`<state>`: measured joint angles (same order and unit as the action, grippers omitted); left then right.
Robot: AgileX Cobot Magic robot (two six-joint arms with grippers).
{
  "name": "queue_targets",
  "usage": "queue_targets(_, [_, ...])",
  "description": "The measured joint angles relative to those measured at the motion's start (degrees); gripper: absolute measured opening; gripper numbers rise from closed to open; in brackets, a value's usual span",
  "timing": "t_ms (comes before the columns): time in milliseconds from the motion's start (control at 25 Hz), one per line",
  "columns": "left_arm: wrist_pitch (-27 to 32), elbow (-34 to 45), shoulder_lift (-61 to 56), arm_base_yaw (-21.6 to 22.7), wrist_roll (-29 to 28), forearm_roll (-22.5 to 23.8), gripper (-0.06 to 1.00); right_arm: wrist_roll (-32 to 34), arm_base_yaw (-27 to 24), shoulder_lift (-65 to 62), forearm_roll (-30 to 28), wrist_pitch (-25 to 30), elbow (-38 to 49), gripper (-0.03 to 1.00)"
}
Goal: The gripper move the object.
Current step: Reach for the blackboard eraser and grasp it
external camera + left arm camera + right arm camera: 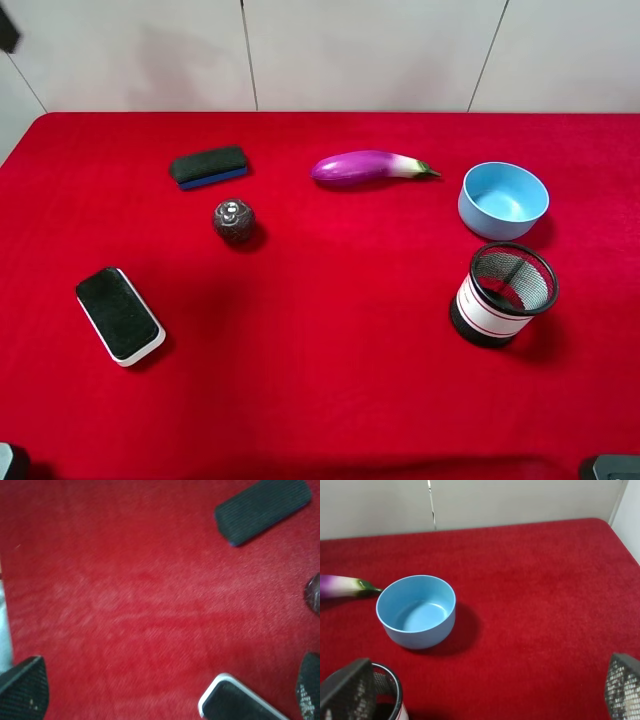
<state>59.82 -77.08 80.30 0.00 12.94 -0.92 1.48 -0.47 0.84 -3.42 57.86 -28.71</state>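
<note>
The blue-based eraser (209,166) lies flat on the red cloth (330,380), felt side up and blue base down. Nothing touches it, so its long sides are probably free for a pinch from above. It is well ahead of the left gripper (167,694), out beyond the fingertips and apart from them, and that arm looks the likelier one to fetch it. The left gripper is spread wide and grips nothing; only the tips of its two black fingers (25,690) show, with cloth and part of the white-based eraser between them. The white-based eraser (240,702) is much nearer to this gripper, just below its fingertips and not touched by them. It is a look-alike, so the reach will likely have to pass over it. The grey ball (233,221) sits between the two erasers, a little to one side, near the blue-based one but apart from it. The right gripper (485,690) is also splayed open and empty. The mesh cup (390,690) stands close beside one of its fingers and the blue bowl (416,611) sits farther ahead. The eggplant (342,586) lies just beside the bowl, its green tip almost at the rim. The cup and bowl are far from the task's eraser.
</note>
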Motion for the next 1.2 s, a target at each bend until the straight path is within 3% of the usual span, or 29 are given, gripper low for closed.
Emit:
queue_targets(200, [-0.23,-6.16,9.48,0.0,4.61,-7.58,0.98,0.0,0.0,-1.15,-0.04,-0.05,0.0,0.69])
queue_targets(360, [-0.72,-8.89,14.36,0.0,7.85,-10.1,0.98,0.0,0.0,-1.15,-0.04,-0.05,0.0,0.69])
queue_targets(720, [-2.88,-9.78,22.8,-0.8,14.15,-10.52,0.98,0.0,0.0,-1.15,-0.04,-0.05,0.0,0.69])
queue_targets(1200, [-6.59,-12.5,35.03,-7.56,18.83,-10.52,0.98,0.0,0.0,-1.15,-0.04,-0.05,0.0,0.69])
